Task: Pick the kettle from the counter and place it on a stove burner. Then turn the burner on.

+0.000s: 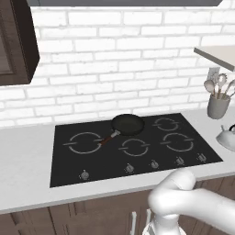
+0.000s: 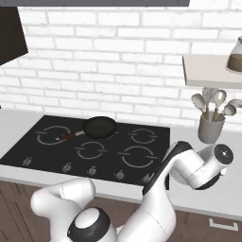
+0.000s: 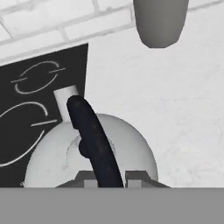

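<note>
The silvery-white kettle is held up above the light grey counter just beside the right edge of the black stove. In the hand view its spout points toward the back wall. My gripper is shut on the kettle's dark arched handle, one fingertip on each side. In the left base view the kettle shows at the right edge. The largest burner lies at the stove's left, far from the kettle. My arm hides the kettle in the right base view.
A black frying pan rests at the back middle of the stove. Small silver knobs line its front edge. A grey utensil cup stands behind the kettle, below a wall shelf.
</note>
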Robot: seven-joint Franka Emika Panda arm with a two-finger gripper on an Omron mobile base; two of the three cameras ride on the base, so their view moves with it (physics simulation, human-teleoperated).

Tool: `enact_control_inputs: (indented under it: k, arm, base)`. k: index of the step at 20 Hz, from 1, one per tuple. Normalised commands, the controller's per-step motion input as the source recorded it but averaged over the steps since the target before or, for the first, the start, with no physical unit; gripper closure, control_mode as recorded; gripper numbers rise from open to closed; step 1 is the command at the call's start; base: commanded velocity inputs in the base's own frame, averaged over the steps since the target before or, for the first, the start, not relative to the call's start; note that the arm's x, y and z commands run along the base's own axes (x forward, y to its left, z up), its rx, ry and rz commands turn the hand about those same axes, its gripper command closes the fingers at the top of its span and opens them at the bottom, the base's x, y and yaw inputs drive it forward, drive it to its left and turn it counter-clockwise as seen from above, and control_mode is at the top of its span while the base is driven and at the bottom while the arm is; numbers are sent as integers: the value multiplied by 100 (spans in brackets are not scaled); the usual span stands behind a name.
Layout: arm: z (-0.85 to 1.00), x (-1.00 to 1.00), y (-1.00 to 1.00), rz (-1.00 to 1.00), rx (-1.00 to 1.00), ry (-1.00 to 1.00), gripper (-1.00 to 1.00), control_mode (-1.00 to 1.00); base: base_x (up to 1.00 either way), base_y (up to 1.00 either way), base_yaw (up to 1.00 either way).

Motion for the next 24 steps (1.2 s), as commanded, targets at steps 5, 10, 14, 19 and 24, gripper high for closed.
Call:
enact_control_inputs:
  k: [5,10,14,19,24]
  arm:
    - [73,-9,67,5,-16,-16,100,-100]
    - [54,-19,81,4,-27,-24,100,-100]
    - [23,-5,83,6,-24,-12,100,-100]
    - [18,0,79,9,-17,0,100,-100]
    - [37,0,58,13,-11,2,100,-100]
  base:
    - [0,0,0]
    - [0,0,0]
    - [0,0,0]
    - [0,0,0]
    - [0,0,0]
